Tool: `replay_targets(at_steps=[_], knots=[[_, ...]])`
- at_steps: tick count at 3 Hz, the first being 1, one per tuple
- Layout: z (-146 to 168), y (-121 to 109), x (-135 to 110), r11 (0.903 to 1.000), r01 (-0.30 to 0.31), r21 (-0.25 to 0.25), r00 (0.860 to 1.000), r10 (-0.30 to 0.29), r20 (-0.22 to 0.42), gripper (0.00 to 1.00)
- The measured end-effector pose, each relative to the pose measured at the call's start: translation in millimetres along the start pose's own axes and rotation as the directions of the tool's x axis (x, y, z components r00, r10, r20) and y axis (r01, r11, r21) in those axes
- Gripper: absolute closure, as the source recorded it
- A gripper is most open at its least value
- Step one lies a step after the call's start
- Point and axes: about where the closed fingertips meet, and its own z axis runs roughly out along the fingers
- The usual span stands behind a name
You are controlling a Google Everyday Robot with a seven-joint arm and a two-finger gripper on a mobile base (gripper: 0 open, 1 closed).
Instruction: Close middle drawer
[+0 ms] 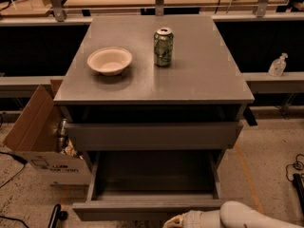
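Observation:
The middle drawer (147, 210) is pulled far out of the grey cabinet. Its slim plain front panel lies near the bottom of the view and its deep grey box is open and looks empty. My gripper (183, 221) is at the bottom edge, just below and in front of the drawer's front panel, right of its middle. It is partly cut off by the edge of the view. The white forearm (247, 216) runs off to the right behind it.
A grey drawer with a taller front panel (152, 136) sits just above, slightly out. On the cabinet top (199, 80) stand a white bowl (109, 60) and a green can (163, 47). An open cardboard box (33, 137) stands at the left. A sanitiser bottle (278, 64) is on the right ledge.

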Motion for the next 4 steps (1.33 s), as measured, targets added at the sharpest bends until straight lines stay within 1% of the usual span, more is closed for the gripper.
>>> replay_targets(at_steps=[1,2,3,4], knots=[[18.6,-15.9,19.1,0.9986,-0.046,0.026,0.999,0.046,0.002,1.00],[37.9,-81.8,31.6,0.9895,-0.105,0.099,0.994,0.102,0.038,1.00],[37.9,-81.8,31.6,0.9895,-0.105,0.099,0.994,0.102,0.038,1.00],[45.6,-90.7,23.3,0.9932,-0.063,0.098,0.998,0.062,0.012,1.00]])
